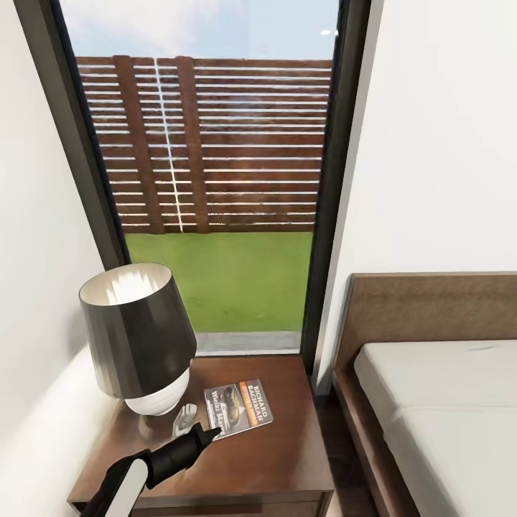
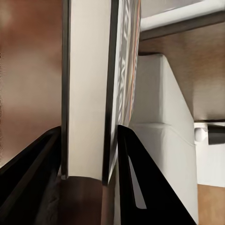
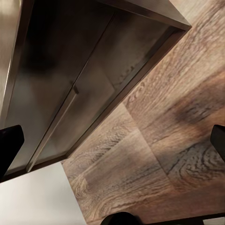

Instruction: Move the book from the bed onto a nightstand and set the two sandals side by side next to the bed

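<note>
The book point(image 1: 238, 407), dark-covered with an orange title band, is held just above the glossy top of the dark-brown nightstand point(image 1: 273, 459), just right of the lamp. My left gripper point(image 1: 208, 433) reaches in from the near side and meets the book's near left corner. In the left wrist view the book point(image 2: 89, 93) is edge-on, its white page block between the two black fingers point(image 2: 140, 187), which press on both covers. My right gripper point(image 3: 112, 145) is open, its fingertips wide apart above the wood-plank floor point(image 3: 154, 140). The bed point(image 1: 445, 402) stands to the right. The sandals are out of view.
A dark-shaded lamp point(image 1: 140, 337) with a white base takes up the nightstand's left half, a small pale object point(image 1: 184, 418) at its foot. A tall dark-framed window point(image 1: 215, 179) is behind, and a white wall on the left. A dark cabinet front point(image 3: 70, 79) stands near the right gripper.
</note>
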